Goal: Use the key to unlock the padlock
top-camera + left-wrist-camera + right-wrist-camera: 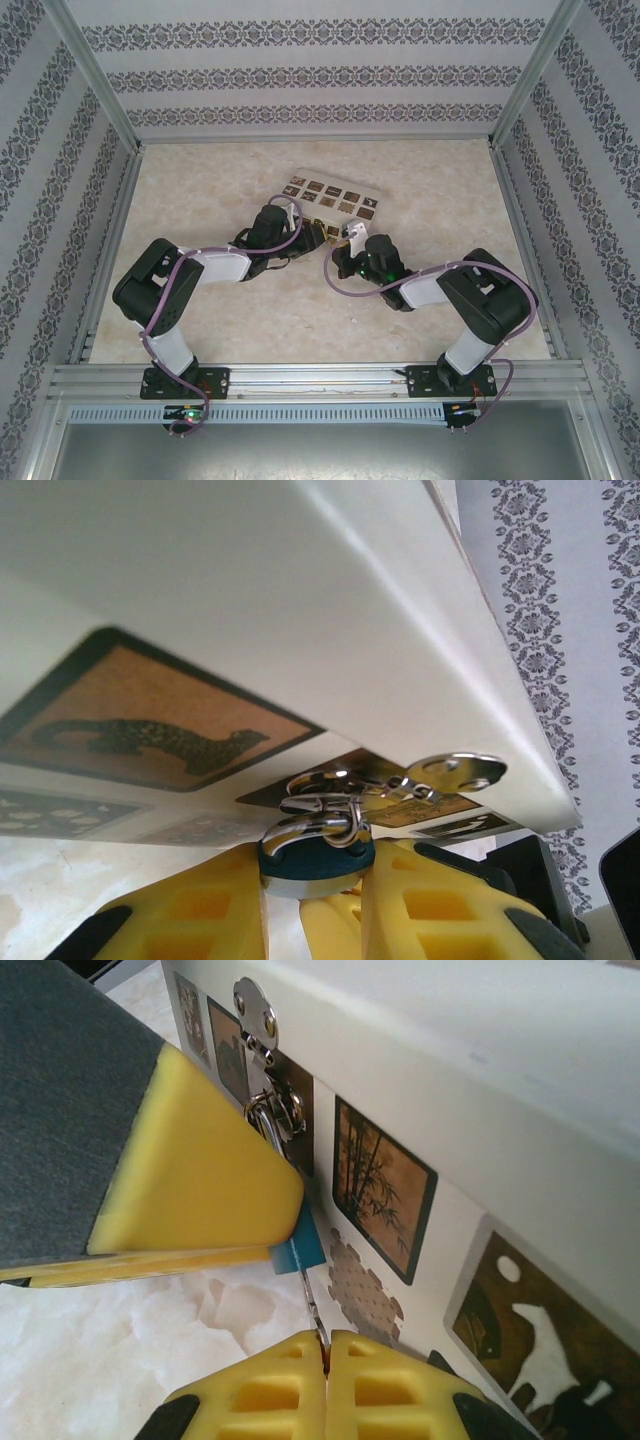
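Left wrist view is showing the left gripper (pixel 318 905) holding its yellow fingers (pixel 200 915) part open around the teal padlock (pixel 316 860), which is sitting right between the tips. Just beyond the tips, the silvery shackle (pixel 318 825) is passing through a metal hasp (pixel 455 772) on the cream box (pixel 300 600), whose wall is rising directly ahead of this gripper. In the right wrist view, the right gripper (pixel 327 1355) is pressing its fingers together on the key (pixel 311 1305), a thin dark sliver sticking out straight ahead of the tips and reaching the underside of the padlock's blue body. From the top external view, both grippers are meeting tip to tip at the box's near side on the table (pixel 200 200).
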`<state>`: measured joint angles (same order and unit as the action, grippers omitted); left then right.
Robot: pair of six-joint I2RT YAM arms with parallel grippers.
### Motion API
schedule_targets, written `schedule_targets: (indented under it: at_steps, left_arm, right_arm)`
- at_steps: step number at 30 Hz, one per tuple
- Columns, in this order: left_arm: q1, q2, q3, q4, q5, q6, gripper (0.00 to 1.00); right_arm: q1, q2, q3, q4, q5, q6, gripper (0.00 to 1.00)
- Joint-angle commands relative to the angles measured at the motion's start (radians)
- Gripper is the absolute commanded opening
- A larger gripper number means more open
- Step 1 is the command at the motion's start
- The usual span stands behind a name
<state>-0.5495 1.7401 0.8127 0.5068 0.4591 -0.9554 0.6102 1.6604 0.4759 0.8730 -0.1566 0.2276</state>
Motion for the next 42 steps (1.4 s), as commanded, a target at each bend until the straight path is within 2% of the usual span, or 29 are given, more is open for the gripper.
schedule_targets:
  at_steps: [1, 18, 42]
  left_arm:
    - [-0.035, 0.0, 0.033, -0.002, 0.11, -0.006, 0.24]
    - [-0.036, -0.002, 0.035, -0.019, 0.121, 0.003, 0.24]
    - [-0.026, 0.149, 0.006, 0.149, 0.067, -0.027, 0.25]
  right_arm:
    - [-0.01, 0.015, 0.075, 0.134, -0.053, -0.014, 0.0]
    - [-0.053, 0.044, 0.148, 0.178, -0.143, 0.011, 0.0]
    - [-0.035, 0.184, 0.054, 0.186, -0.085, 0.101, 0.0]
